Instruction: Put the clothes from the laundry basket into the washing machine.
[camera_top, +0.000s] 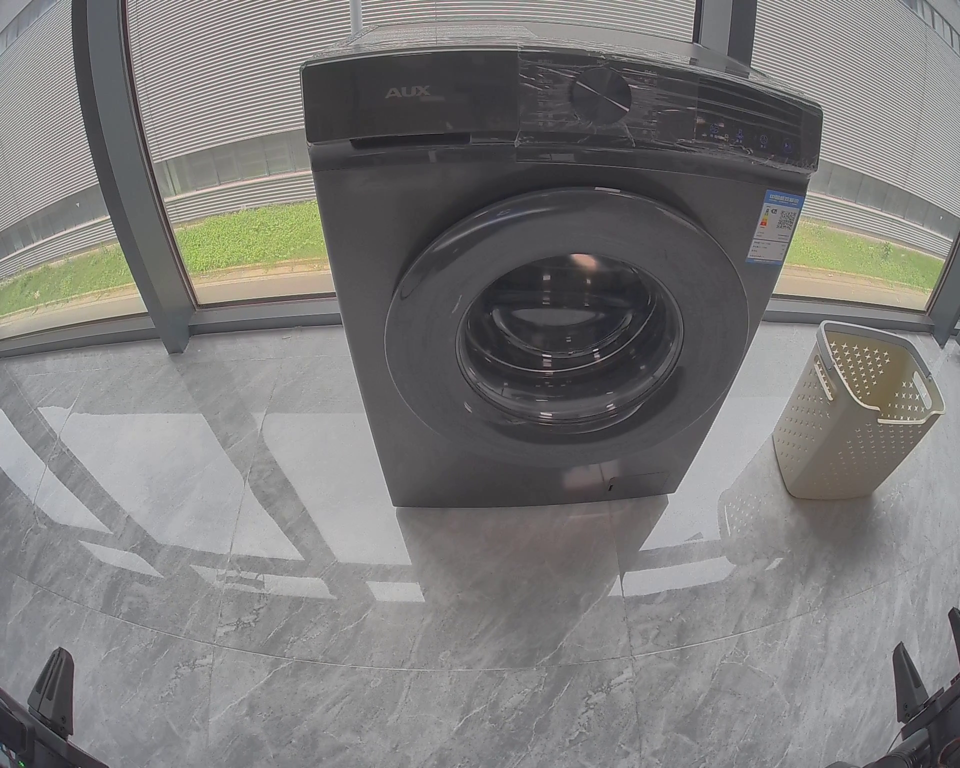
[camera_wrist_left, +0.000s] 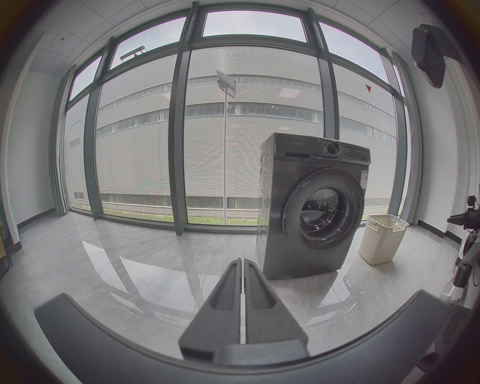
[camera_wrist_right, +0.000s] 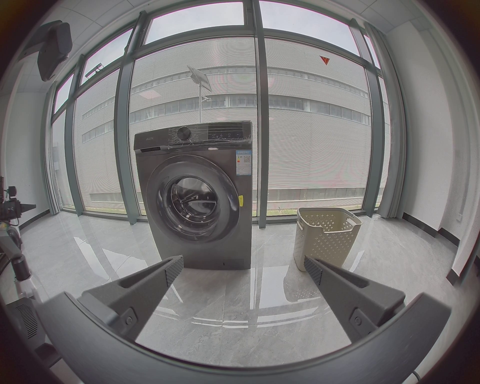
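Note:
A grey front-loading washing machine (camera_top: 560, 280) stands on the floor ahead of me, its round door (camera_top: 568, 325) closed. To its right sits a cream perforated laundry basket (camera_top: 856, 410); I cannot see its contents. The machine (camera_wrist_left: 312, 202) and basket (camera_wrist_left: 382, 238) lie well beyond my left gripper (camera_wrist_left: 242, 270), which is shut with nothing in it. My right gripper (camera_wrist_right: 243, 265) is open and empty, with the washing machine (camera_wrist_right: 197, 192) and basket (camera_wrist_right: 325, 236) far ahead of it. Both grippers stay low near the head view's bottom corners, left (camera_top: 50, 700) and right (camera_top: 925, 690).
Glossy grey marble floor (camera_top: 420, 620) spreads between me and the machine. Floor-to-ceiling windows with dark frames (camera_top: 125, 170) run behind the machine. White walls close the room at the sides (camera_wrist_right: 430, 150).

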